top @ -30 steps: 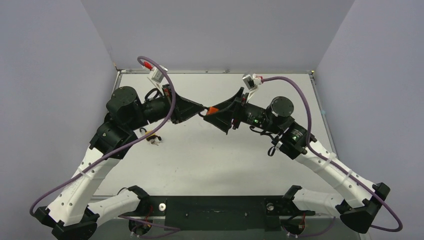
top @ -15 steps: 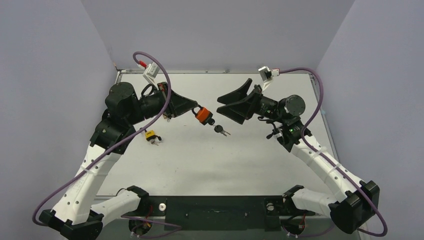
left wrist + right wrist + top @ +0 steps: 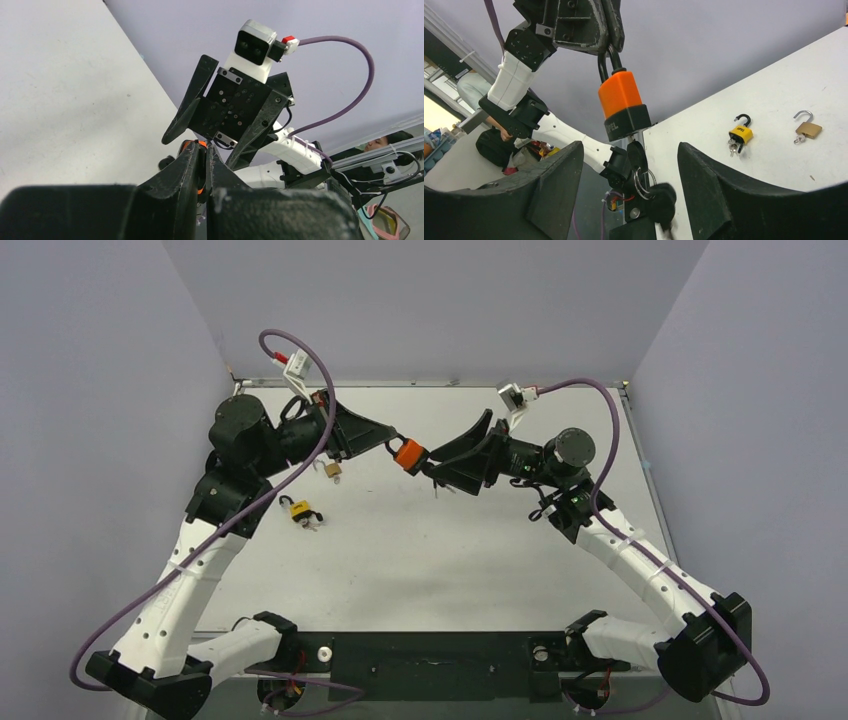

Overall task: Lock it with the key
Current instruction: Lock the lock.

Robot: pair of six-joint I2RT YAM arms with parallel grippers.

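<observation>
- Key (image 3: pixel 637 155) hangs below orange padlock (image 3: pixel 621 102), between right gripper's (image 3: pixel 432 462) wide-open jaws.
- Left gripper (image 3: pixel 202 152) pinches the shackle (image 3: pixel 607 62); an off-centre grab could just swing it.

The near and right worktop (image 3: pixel 450 570) lies open for passing, the yellow padlock (image 3: pixel 298 508) and brass padlock (image 3: pixel 332 469) block the left, and the left claw (image 3: pixel 387 445) and right claw (image 3: pixel 433 467) crowd the orange padlock (image 3: pixel 406 455) at far centre.
</observation>
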